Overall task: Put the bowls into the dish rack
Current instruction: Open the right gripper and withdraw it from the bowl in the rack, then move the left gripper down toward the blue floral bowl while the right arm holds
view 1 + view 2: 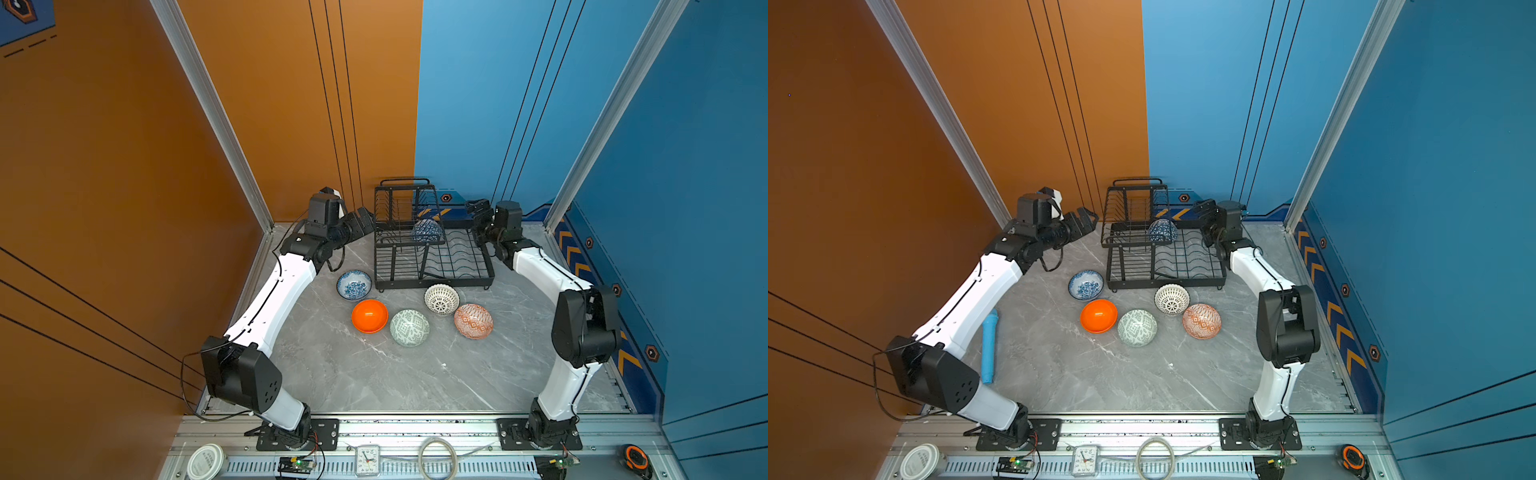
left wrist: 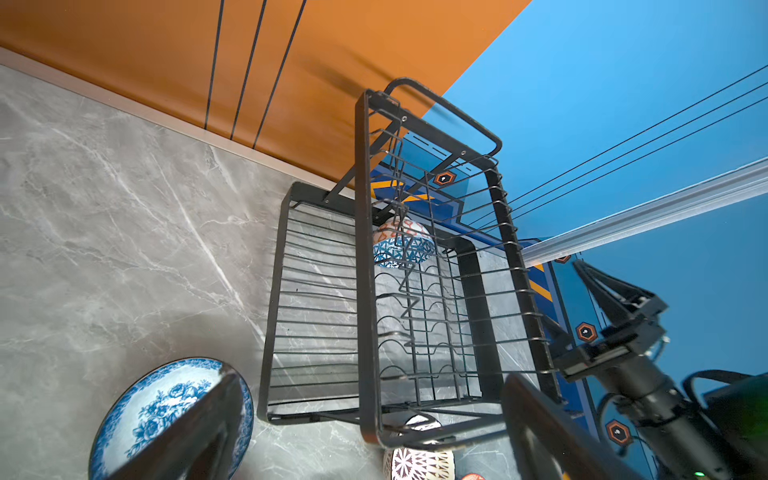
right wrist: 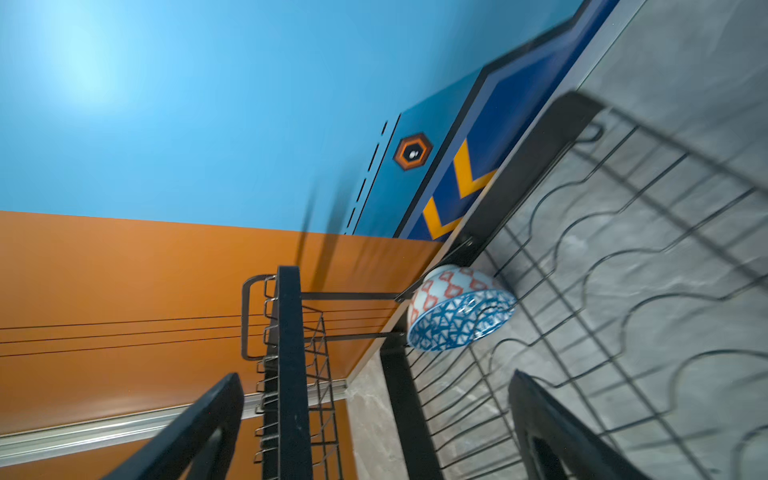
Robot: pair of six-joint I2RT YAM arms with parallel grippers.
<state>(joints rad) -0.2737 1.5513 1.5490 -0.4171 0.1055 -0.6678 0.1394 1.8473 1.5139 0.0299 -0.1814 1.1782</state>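
Ahead of both tools, in both top views, a black wire two-tier dish rack stands at the back of the grey marbled worktop. The left tool hangs close beside one end of it, and the right tool close beside the opposite end. Just past the right tool's tips, a small round blue geometric bowl lies tipped in the rack's lower tray, next to the raised shelf. Back from the tools, toward the arm bases, five more bowls sit on the worktop in front of the rack. They are a white bowl with blue flowers nearest the left tool, a plain glossy orange bowl, a pale green patterned bowl, a white-black lattice bowl just beside the rack's front edge, and an orange-white diamond bowl on the right tool's side. In a top view a light-blue cylinder lies beside the left arm, well behind its tool.

From the left wrist, the left tool has its fingers wide apart with nothing between them. The rack's end fills the space ahead. The flowered bowl is partly hidden behind one finger, and the geometric bowl shows beyond through the wires.

From the right wrist, the right tool is likewise spread and empty. The geometric bowl rests on its rim among the tray's wavy wires, ahead of the tips and apart from them. The picture is too blurred to say whether it leans on the shelf's upright.
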